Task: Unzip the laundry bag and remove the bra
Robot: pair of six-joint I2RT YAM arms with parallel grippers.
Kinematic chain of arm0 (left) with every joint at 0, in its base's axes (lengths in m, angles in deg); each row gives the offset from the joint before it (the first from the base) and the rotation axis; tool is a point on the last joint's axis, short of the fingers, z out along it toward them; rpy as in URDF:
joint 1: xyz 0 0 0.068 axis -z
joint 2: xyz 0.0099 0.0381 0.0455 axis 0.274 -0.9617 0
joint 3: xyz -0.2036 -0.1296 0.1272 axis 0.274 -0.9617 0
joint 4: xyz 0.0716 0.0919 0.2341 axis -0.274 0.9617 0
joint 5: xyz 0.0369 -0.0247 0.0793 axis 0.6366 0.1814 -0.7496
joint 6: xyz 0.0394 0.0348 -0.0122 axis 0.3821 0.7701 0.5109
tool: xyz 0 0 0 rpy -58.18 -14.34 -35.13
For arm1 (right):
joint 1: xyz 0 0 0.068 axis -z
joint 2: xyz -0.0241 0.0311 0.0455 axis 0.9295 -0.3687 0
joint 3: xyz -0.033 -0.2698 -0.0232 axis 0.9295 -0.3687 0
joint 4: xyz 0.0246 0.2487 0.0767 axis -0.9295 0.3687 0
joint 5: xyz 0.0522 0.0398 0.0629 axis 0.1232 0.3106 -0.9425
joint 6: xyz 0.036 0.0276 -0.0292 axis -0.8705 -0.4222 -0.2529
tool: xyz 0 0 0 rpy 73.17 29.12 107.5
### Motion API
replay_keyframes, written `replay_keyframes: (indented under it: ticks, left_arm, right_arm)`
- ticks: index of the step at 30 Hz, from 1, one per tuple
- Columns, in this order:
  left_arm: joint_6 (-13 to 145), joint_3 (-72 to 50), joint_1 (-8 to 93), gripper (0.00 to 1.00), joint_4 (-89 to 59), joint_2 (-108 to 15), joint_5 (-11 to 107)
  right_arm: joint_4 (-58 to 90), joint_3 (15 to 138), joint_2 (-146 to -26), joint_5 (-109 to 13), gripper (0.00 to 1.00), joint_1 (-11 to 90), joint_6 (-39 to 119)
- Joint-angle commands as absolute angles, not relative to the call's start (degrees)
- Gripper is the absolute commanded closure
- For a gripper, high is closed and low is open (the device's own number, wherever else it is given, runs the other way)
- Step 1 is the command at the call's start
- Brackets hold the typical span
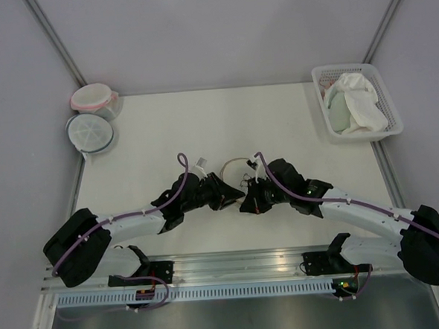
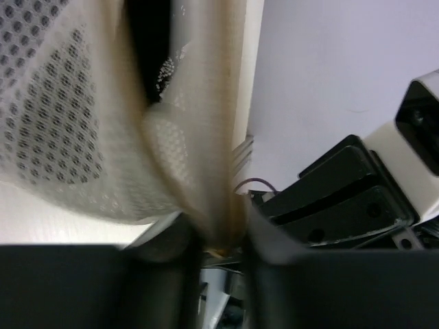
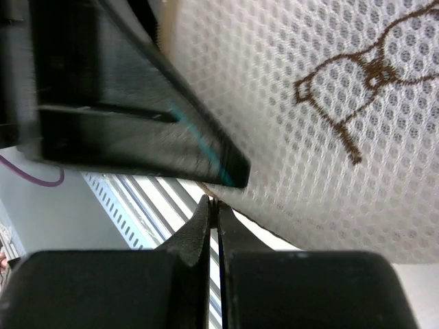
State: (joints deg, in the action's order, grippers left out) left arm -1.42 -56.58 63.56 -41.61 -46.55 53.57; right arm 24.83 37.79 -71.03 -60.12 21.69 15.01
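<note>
The laundry bag (image 1: 233, 164), cream mesh with a tan rim, sits mid-table, mostly covered by both grippers. My left gripper (image 1: 220, 193) comes at it from the left. In the left wrist view its jaws (image 2: 219, 229) pinch the bag's tan rim (image 2: 212, 137) beside the mesh (image 2: 62, 116). My right gripper (image 1: 251, 200) is shut, its tips (image 3: 215, 202) meeting on the thin rim at the bag's edge (image 3: 322, 178). A brown bra drawing (image 3: 357, 89) shows on the mesh. The bra is hidden; only a dark gap (image 2: 147, 48) shows between mesh layers.
A pink-rimmed tub (image 1: 92, 98) and a blue-grey-rimmed tub (image 1: 89, 133) stand at the back left. A white basket (image 1: 345, 68) at the back right holds a white cloth (image 1: 365, 100) and a pale green cloth (image 1: 339, 111). A metal rail (image 1: 233, 264) runs along the near edge.
</note>
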Motion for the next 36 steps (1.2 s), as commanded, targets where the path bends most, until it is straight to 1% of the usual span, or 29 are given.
replay_keyframes:
  ticks: [1, 4, 7, 8, 9, 11, 12, 15, 16, 17, 18, 19, 21, 23, 24, 25, 26, 27, 28, 29, 30, 31, 32, 33, 34, 36]
  left_arm:
    - [-3.0, -57.84, 63.8, 0.79, -48.5, -46.18, 50.75]
    - [-2.3, -58.1, 63.45, 0.98, -45.87, -44.51, 49.78]
    - [-0.8, -57.67, 62.66, 0.98, -43.06, -43.19, 49.51]
    - [-0.02, -57.23, 62.05, 0.98, -42.09, -42.4, 49.51]
    - [0.34, -57.14, 61.78, 0.98, -40.6, -41.87, 49.51]
    - [1.04, -56.96, 61.08, 0.98, -39.36, -41.08, 49.6]
    - [1.22, -56.96, 60.99, 0.98, -39.27, -40.81, 49.94]
    - [1.75, -57.05, 60.73, 0.98, -39.18, -40.63, 51.08]
    - [2.1, -56.87, 60.73, 0.93, -39.27, -40.72, 51.7]
    - [2.45, -56.7, 60.73, 0.82, -39.44, -41.16, 52.31]
    - [2.8, -56.52, 60.73, 0.67, -39.53, -41.16, 53.45]
    - [3.07, -56.43, 60.73, 0.38, -39.01, -41.07, 53.81]
    - [3.24, -56.87, 60.73, 0.17, -38.13, -39.77, 53.73]
    - [3.24, -58.27, 60.73, 0.12, -36.03, -37.57, 52.59]
    - [3.33, -58.97, 60.73, 0.1, -35.32, -34.08, 50.76]
    - [3.51, -60.2, 60.73, 0.09, -32.62, -32.13, 49.61]
    - [3.86, -61.08, 60.73, 0.07, -28.5, -27.32, 46.81]
    - [3.86, -61.09, 60.73, 0.06, -28.46, -27.27, 45.3]
    - [4.56, -61.87, 60.73, 0.06, -26.11, -22.14, 43.98]
    - [4.82, -62.14, 60.73, 0.05, -21.91, -19.65, 42.67]
    - [5.17, -62.58, 60.73, 0.03, -19.52, -17.45, 40.22]
    - [5.96, -62.76, 60.73, 0.02, -17.49, -12.64, 39.76]
    - [6.32, -62.85, 60.73, 0.01, -13.91, -10.86, 37.92]
    - [6.76, -63.02, 60.73, 0.01, -13.26, -8.84, 36.69]
    - [7.02, -63.11, 60.73, 0.01, -10.82, -6.12, 36.07]
    - [7.11, -63.64, 60.73, 0.01, -8.08, -3.82, 35.19]
  right_arm:
    - [27.16, 38.96, -68.49, -57.25, 1.0, 21.43, 16.52]
    - [30.15, 39.66, -67.44, -54.35, 1.0, 21.43, 17.23]
    - [35.76, 41.33, -67.78, -48.83, 1.0, 21.43, 17.76]
    - [39.7, 42.47, -68.22, -46.98, 1.0, 21.43, 18.1]
    - [41.48, 43.0, -69.18, -42.52, 0.99, 21.43, 18.11]
    - [46.21, 44.23, -70.42, -37.76, 1.0, 21.34, 17.24]
    - [47.11, 44.41, -70.51, -33.9, 1.0, 21.43, 16.79]
    - [47.91, 44.41, -69.99, -29.57, 0.99, 21.43, 15.82]
    - [47.83, 44.67, -69.98, -28.6, 1.0, 21.43, 15.65]
    - [47.91, 44.85, -70.07, -27.98, 1.0, 21.43, 15.47]
    - [48.09, 45.11, -70.16, -26.93, 1.0, 21.43, 15.38]
    - [49.31, 45.98, -70.42, -23.7, 0.99, 21.34, 15.3]
    - [50.89, 46.95, -71.39, -20.09, 1.0, 21.34, 14.68]
    - [53.53, 48.27, -72.79, -13.94, 1.0, 21.52, 13.81]
    - [54.49, 48.89, -73.23, -12.09, 1.0, 21.52, 13.11]
    - [56.16, 49.94, -73.76, -10.41, 1.0, 21.6, 12.49]
    - [56.87, 50.64, -74.29, -7.44, 1.0, 21.61, 11.96]
    - [56.88, 50.65, -74.29, -6.28, 0.99, 21.61, 11.7]
    - [57.4, 51.0, -74.29, -4.79, 0.99, 21.61, 11.34]
    - [57.67, 51.26, -73.86, -2.68, 0.92, 21.61, 11.17]
    - [57.93, 51.44, -73.68, -1.62, 0.72, 21.52, 10.99]
    - [58.37, 51.79, -73.5, -1.09, 0.67, 21.6, 10.82]
    - [58.11, 52.05, -72.63, -3.08, 0.61, 21.61, 11.77]
    - [57.33, 52.14, -72.01, -5.28, 0.34, 21.52, 12.82]
    - [55.05, 51.97, -71.22, -8.0, 0.04, 21.6, 15.97]
    - [52.58, 51.79, -69.02, -17.72, 0.02, 21.61, 18.45]
